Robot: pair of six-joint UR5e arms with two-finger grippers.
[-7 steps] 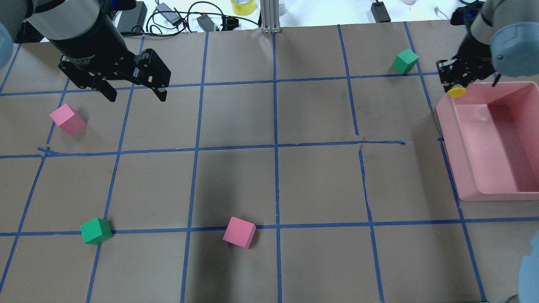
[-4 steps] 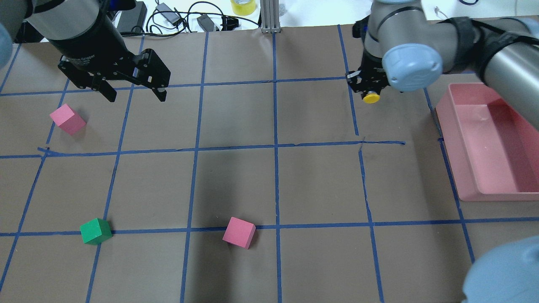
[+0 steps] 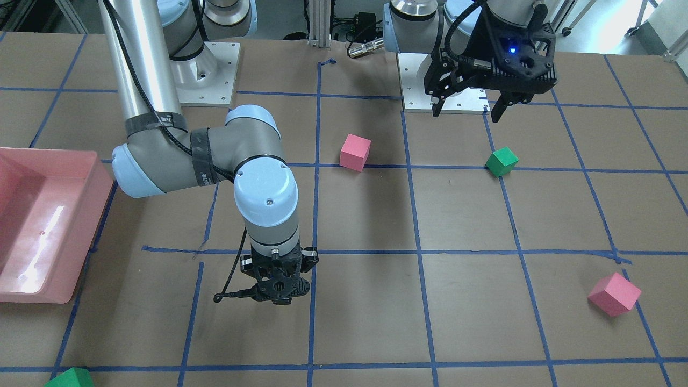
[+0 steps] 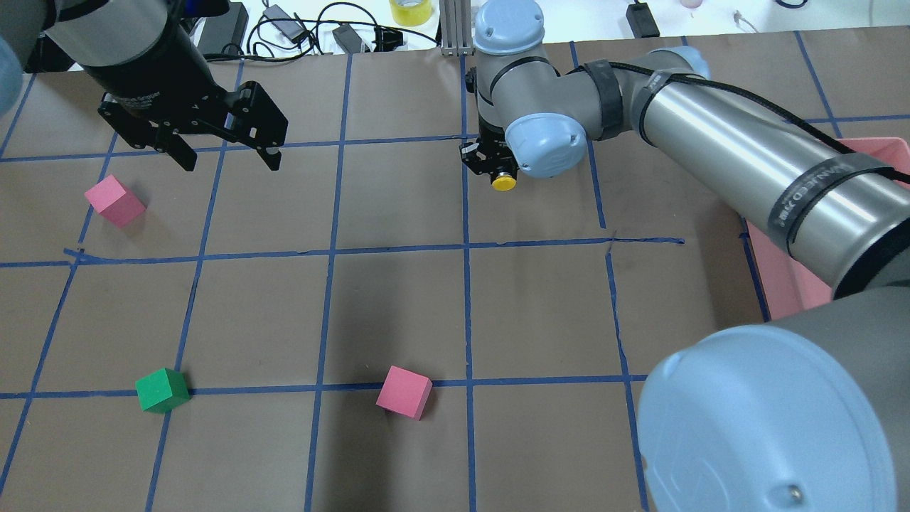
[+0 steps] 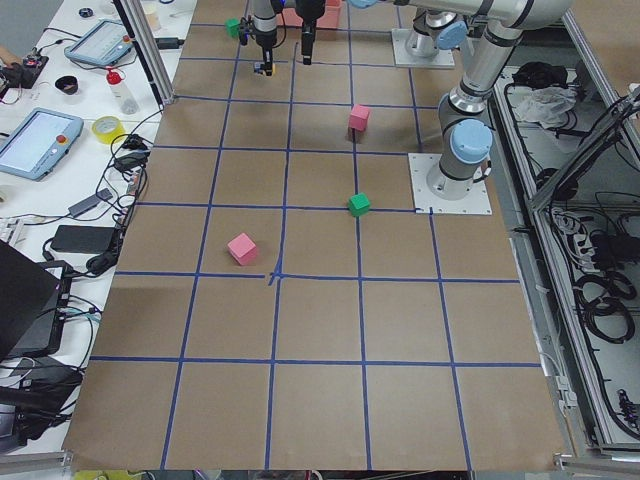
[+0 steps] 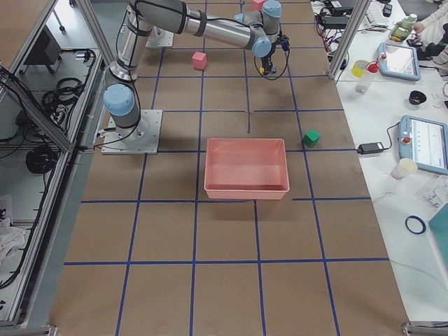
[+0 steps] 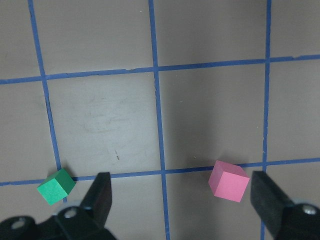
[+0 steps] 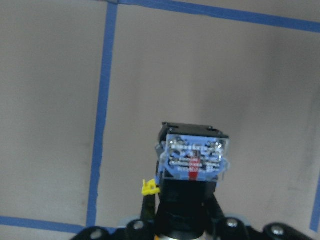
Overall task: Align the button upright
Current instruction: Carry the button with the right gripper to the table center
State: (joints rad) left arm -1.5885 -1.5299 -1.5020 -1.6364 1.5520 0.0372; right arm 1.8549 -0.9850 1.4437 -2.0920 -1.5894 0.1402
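The right end effector [image 4: 495, 165] is closed narrowly on the button [image 4: 504, 183] and holds it clear of the tabletop [image 4: 540, 306], roughly midway along the edge farthest from the robot. The overhead view shows the yellow cap poking out on the side facing the robot. The right wrist view shows the black body clamped between the jaws, with the silvery-blue base jutting beyond them toward the brown paper. The button's exact tilt is hard to judge, though it looks closer to lying sideways in the grip than standing cap-up.

The left end effector [image 4: 231, 163] hangs spread wide and empty above the robot's side of the tabletop, left of the middle. Its fingers [image 7: 100, 197] frame only bare paper, a green cube [image 7: 56, 186] and a pink cube [image 7: 228, 181] below.

The pick-up looks finished and the upright placement does not. My judgement is that the wrist needs to turn so the base faces down. The button then has to be lowered until it stands cap-up on the tabletop, and released without tipping.
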